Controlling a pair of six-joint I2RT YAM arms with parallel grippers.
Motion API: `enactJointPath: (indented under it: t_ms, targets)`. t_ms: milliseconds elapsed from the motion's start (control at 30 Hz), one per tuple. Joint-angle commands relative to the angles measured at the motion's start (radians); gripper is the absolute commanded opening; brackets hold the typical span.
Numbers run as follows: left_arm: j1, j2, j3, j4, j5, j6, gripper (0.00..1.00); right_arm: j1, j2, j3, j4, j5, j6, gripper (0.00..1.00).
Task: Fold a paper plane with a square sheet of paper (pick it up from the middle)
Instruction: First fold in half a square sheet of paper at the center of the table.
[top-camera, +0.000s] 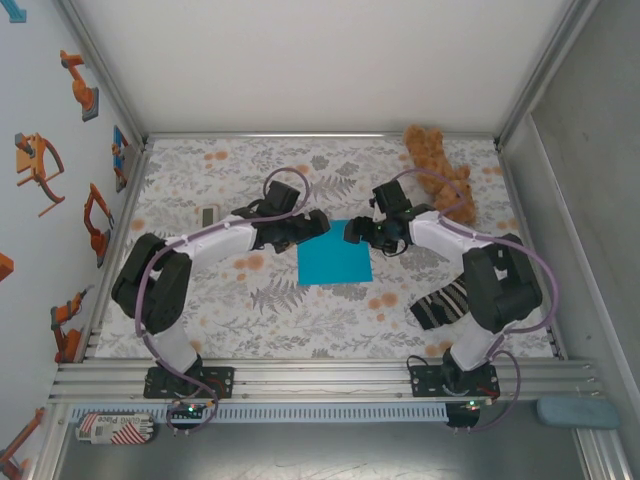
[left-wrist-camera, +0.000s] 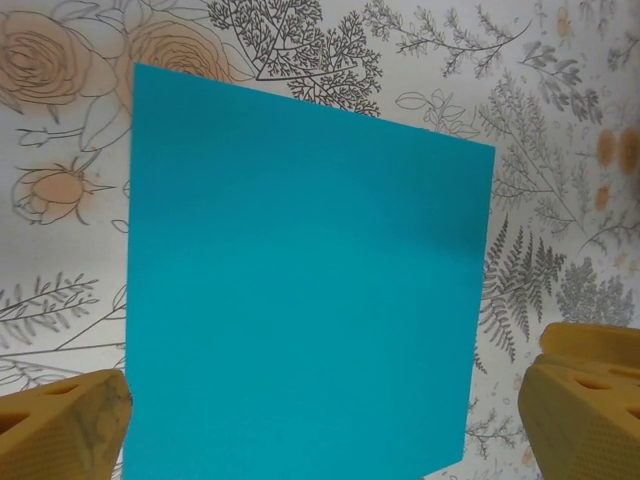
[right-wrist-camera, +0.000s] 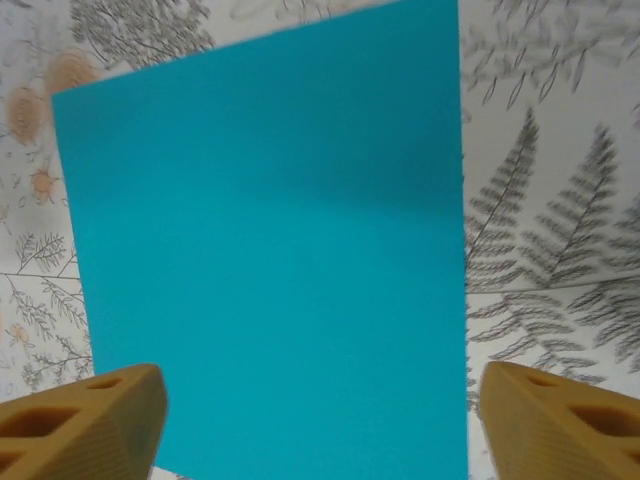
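The square sheet of paper (top-camera: 333, 260) is bright cyan and lies flat and uncreased on the floral tabletop, mid-table. No paper plane is in view. My left gripper (top-camera: 318, 225) hovers over the sheet's far left corner, and my right gripper (top-camera: 352, 232) hovers over its far right edge. In the left wrist view the sheet (left-wrist-camera: 300, 290) spreads between my yellow fingers (left-wrist-camera: 60, 425), and the left gripper (left-wrist-camera: 320, 440) is open above it. In the right wrist view the sheet (right-wrist-camera: 270, 250) lies under the right gripper (right-wrist-camera: 320, 420), whose fingers (right-wrist-camera: 560, 420) stand wide apart and hold nothing.
A brown teddy bear (top-camera: 440, 170) lies at the back right corner. A dark striped cloth (top-camera: 442, 303) sits beside the right arm's base. A small grey object (top-camera: 208, 216) rests at the left. Metal frame rails (top-camera: 300, 378) bound the table.
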Motion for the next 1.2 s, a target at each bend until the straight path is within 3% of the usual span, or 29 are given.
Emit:
enactJointPath:
  t_ms: [0, 100, 200, 500, 1167]
  targets:
    - [0.000, 0.033, 0.027, -0.070, 0.004, -0.014, 0.96, -0.007, 0.045, 0.053, -0.039, -0.056, 0.012, 0.71]
    - [0.003, 0.050, 0.030, -0.067, -0.013, -0.034, 0.95, -0.013, 0.107, 0.116, -0.055, -0.079, -0.004, 0.60]
    - [0.015, 0.079, 0.045, -0.049, 0.027, -0.051, 0.95, -0.025, 0.158, 0.171, -0.074, -0.088, -0.013, 0.58]
    - [0.041, 0.173, 0.119, -0.033, 0.130, -0.046, 0.93, -0.082, 0.209, 0.217, -0.104, -0.125, -0.040, 0.56]
    - [0.047, 0.255, 0.134, -0.076, 0.147, -0.028, 0.92, -0.083, 0.238, 0.136, -0.113, -0.205, -0.066, 0.55]
